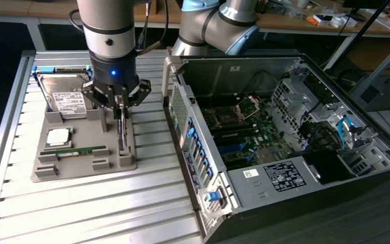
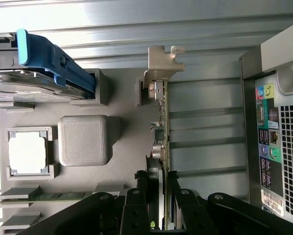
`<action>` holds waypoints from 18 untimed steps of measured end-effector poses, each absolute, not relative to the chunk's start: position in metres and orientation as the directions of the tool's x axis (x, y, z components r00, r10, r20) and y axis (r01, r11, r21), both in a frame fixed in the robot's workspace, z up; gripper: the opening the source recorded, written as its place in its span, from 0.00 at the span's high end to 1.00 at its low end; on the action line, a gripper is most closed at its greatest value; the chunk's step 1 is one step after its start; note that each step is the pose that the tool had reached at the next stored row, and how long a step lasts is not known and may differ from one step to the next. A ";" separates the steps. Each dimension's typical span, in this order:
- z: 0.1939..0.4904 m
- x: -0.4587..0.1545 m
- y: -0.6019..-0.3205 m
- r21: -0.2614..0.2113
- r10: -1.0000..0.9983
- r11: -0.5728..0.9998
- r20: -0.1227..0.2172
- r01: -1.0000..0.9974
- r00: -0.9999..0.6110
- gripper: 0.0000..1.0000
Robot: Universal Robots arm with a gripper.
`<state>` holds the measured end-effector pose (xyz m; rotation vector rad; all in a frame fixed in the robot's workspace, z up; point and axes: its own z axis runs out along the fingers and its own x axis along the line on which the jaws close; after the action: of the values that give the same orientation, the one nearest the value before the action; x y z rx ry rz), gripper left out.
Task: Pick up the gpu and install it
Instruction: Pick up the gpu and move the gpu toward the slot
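Note:
The gpu stands on its edge in a slot of the grey holder, at the side nearest the computer case. In the wrist view the gpu is a thin brownish board ending in a silver bracket. My gripper hangs straight above it. In the wrist view my gripper has a black finger pressed against each face of the card. The card still sits in its slot. The open computer case lies at the exterior view's right, its motherboard exposed.
The holder also carries a hard drive with a blue bracket, a processor chip and a green memory stick. The case's rear port panel stands close beside the card. Everything rests on a ribbed metal table.

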<state>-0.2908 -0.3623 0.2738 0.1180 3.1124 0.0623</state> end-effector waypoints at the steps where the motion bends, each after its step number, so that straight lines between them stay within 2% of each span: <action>1: 0.274 -0.291 -0.362 0.041 0.076 0.996 -0.025 0.075 -0.997 0.73; 18: 0.278 -0.291 -0.362 0.041 0.076 0.996 -0.025 0.075 -0.997 0.73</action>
<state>-0.2908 -0.3623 0.2784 0.1180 3.1124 0.0627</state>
